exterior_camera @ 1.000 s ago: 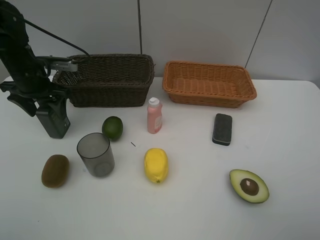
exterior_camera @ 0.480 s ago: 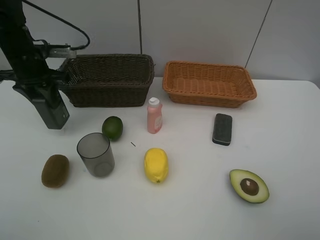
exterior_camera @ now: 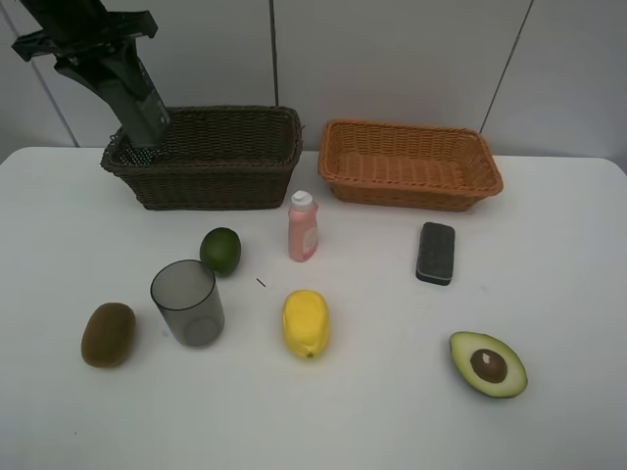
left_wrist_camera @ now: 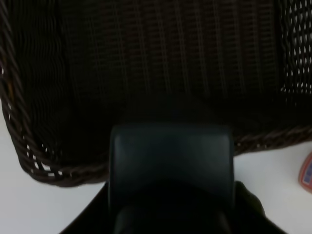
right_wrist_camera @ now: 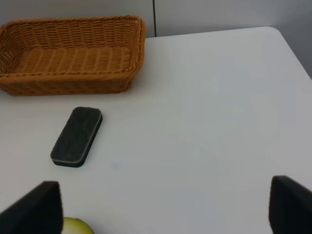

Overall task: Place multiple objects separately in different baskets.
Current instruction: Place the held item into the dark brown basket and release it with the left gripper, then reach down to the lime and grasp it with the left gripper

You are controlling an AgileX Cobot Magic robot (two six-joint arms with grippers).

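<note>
Step in hand: first item being delivered. The left end effector (exterior_camera: 86, 41) is clenched on the dark green pump bottle (exterior_camera: 132, 98), which hangs tilted with its base at the left end of the dark brown basket (exterior_camera: 216, 181). The left wrist view shows the bottle over the basket's rim and bare floor, but I cannot tell whether the base touches the weave. Next move, as I judge it: bring the base fully inside the rim, lower it, then let go; a tilted bottle may topple against the wall once freed. Right end effector (right_wrist_camera: 161, 207): released, fingers spread wide, hovering over bare worktop (exterior_camera: 392, 421), holding nothing. Remaining stock, front edge of the worktop first: brown kiwi (exterior_camera: 108, 334) at front left; avocado half (exterior_camera: 488, 364) at front right, pit up; yellow lemon (exterior_camera: 306, 323) between them; grey translucent cup (exterior_camera: 187, 302), upright, just beside the kiwi. Next row back: green lime (exterior_camera: 220, 250), close behind the cup; small pink bottle (exterior_camera: 303, 227), upright; black eraser block (exterior_camera: 436, 253), lying flat. At the back: the orange-tan basket (exterior_camera: 411, 188), beside the dark one, nothing in it. Obstructions: none that I can see over the dark basket; the cup and lime stand close together and could crowd a later grasp.
</note>
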